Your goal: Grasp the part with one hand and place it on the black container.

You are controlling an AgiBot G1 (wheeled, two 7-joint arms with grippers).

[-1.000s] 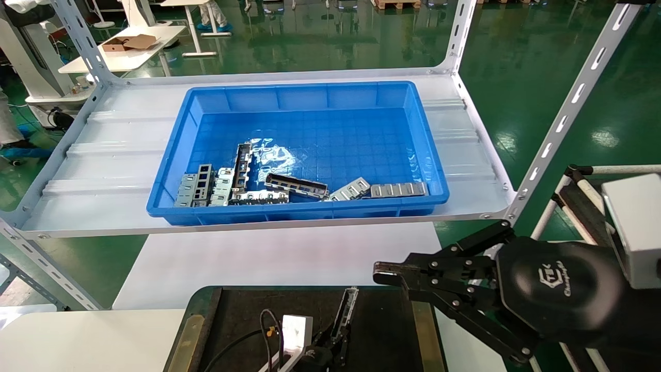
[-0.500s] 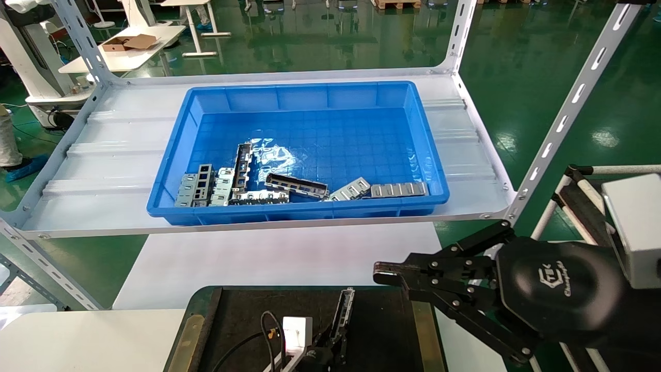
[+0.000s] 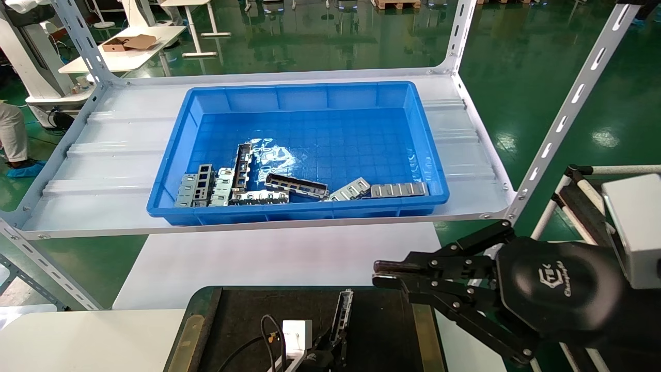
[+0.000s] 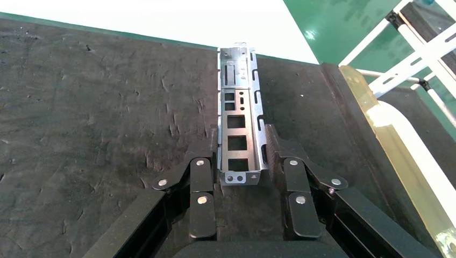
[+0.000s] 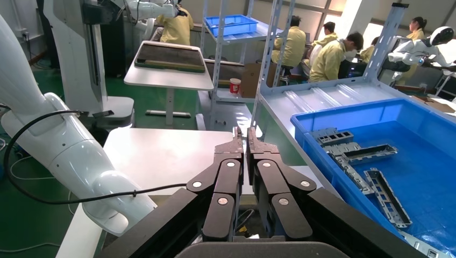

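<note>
Glossy green floor fills the room behind a white metal shelf (image 3: 103,155), on which the blue bin (image 3: 299,98) holds loose grey metal pieces along its near wall. Below the shelf a white worktop (image 3: 258,258) carries the black container (image 3: 248,310) at its near edge. Over the container's dark mat the left gripper holds the part (image 3: 343,310), long axis running front to back, near the container's right strip. The left gripper (image 3: 330,349) sits at the part's near end, at the bottom edge of the head view. The right gripper (image 3: 384,274) hangs over the container's far right corner with its fingers pressed together, holding nothing.

From the left wrist, the part (image 4: 240,115) is held tilted over the rough black mat (image 4: 97,107), and the left gripper (image 4: 240,156) has its two fingers parted on either side of the strip's near end, gripping its walls.

From the right wrist, the right gripper (image 5: 243,141) is closed and empty; beyond it stand tables, shelving and workers in yellow coats.
</note>
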